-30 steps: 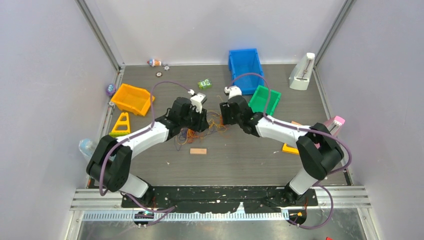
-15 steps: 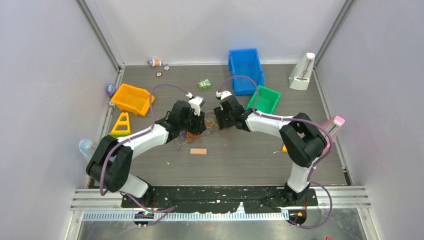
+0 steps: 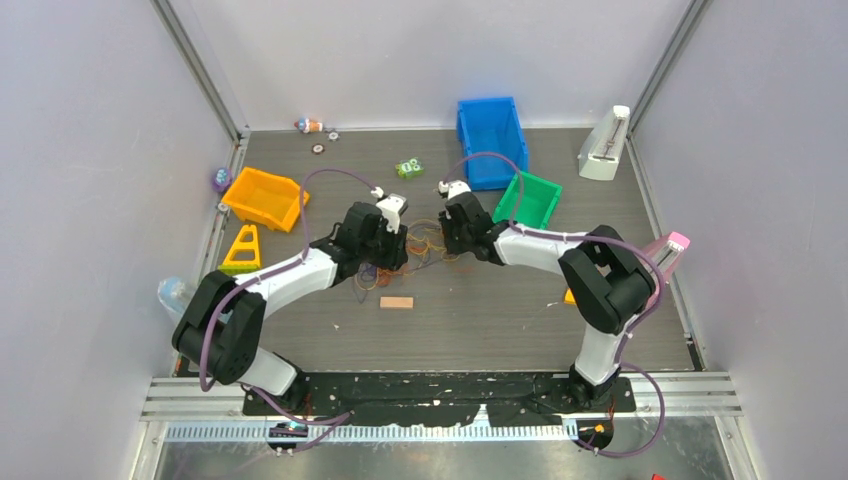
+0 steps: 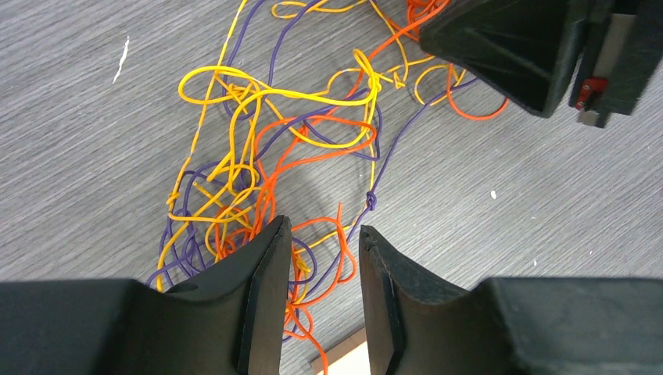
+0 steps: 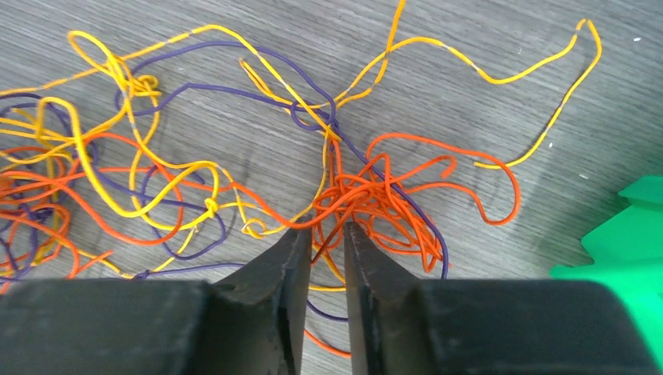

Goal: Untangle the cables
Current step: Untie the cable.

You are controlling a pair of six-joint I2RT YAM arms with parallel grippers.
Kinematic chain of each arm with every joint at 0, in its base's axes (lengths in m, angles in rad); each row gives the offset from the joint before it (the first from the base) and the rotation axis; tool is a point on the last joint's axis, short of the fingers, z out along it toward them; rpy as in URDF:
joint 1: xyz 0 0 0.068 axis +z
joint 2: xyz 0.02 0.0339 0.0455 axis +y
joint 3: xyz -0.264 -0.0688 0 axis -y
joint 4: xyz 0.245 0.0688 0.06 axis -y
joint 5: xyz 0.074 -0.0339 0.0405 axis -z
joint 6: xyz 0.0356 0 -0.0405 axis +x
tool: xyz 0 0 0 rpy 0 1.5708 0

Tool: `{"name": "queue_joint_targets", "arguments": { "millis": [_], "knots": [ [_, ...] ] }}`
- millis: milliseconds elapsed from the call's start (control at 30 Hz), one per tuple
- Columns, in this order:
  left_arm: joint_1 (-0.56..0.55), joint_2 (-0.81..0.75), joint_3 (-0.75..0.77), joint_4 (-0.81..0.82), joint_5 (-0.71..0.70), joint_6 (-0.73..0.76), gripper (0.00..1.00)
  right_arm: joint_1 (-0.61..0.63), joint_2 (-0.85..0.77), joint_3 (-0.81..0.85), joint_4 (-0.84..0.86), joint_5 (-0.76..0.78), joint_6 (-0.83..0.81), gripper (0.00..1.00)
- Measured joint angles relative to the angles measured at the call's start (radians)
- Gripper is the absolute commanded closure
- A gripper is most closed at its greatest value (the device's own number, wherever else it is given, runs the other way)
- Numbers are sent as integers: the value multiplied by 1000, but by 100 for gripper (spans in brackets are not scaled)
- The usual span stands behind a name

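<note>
Two grippers over one tangle; the cables [image 3: 425,250] lie mid-surface [image 3: 480,320] between them, yellow, orange and purple loops knotted together; left gripper [image 4: 322,230] spread, strands running under its gap; right gripper [image 5: 324,226] nearly pressed together, orange bunched just ahead, one strand entering the slit; pinched or not, can't tell.

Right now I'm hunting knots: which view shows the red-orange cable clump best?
The right wrist view: the red-orange clump sits mid-frame, strands separable. The left wrist view catches only its edge at the top; the top view shows the cables as a tiny smudge.
</note>
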Motion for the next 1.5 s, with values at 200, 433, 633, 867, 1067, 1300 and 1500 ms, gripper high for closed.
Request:
{"name": "queue_joint_targets", "arguments": {
  "millis": [200, 433, 633, 867, 1067, 1300, 1500],
  "knots": [
    [0, 4, 1, -4, -2, 2, 62, 3, -135, -141, 120, 21, 4, 94],
    [0, 51, 34, -26, 0, 2, 58, 44, -314, -266, 270, 30, -36, 95],
    [0, 67, 46, -44, -1, 4, 47, 78, -441, -381, 407, 26, -71, 95],
    [0, 53, 24, -8, 25, 8, 39, 84, -544, -450, 492, -34, -81, 95],
    [-24, -98, -112, 121, 87, 37, 36, 85, -546, -429, 469, -100, -55, 95],
    [-35, -229, -210, 285, 145, 59, 17, 85, -568, -293, 356, -171, -14, 95],
    [-36, -268, -267, 377, 179, 61, 14, 85, -570, -192, 300, -230, 17, 95]
  ]
}}
